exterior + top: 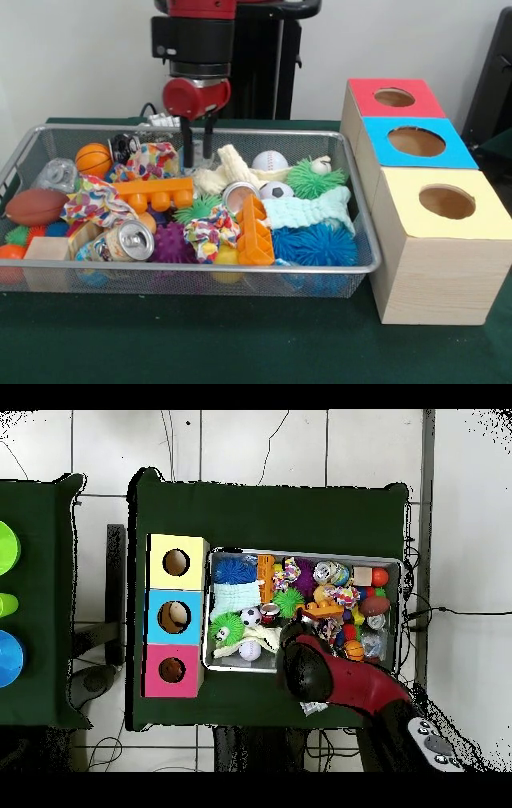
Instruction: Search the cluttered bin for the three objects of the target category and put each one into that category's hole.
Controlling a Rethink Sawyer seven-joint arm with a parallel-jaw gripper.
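Note:
The wire mesh bin [184, 270] stands on the green table, full of mixed toys; it also shows in the overhead view [305, 554]. My gripper [197, 158] hangs over the bin's far side, fingers open and empty, tips just above a cream fabric toy [228, 170]. In the overhead view my arm [315, 674] covers the gripper. A rounded yellow thing [227, 256] shows partly under an orange block near the front rim; I cannot tell what it is. No duckling shows. Three wooden boxes with holes stand beside the bin: red-topped [394, 98], blue-topped [416, 142], yellow-topped [446, 202].
The bin holds orange plastic blocks [156, 192] [254, 232], blue [316, 244], green [312, 180] and purple [172, 240] spiky balls, a basketball [94, 158], a football [36, 206], a can [128, 240], a baseball [270, 161] and patterned fabric [96, 200].

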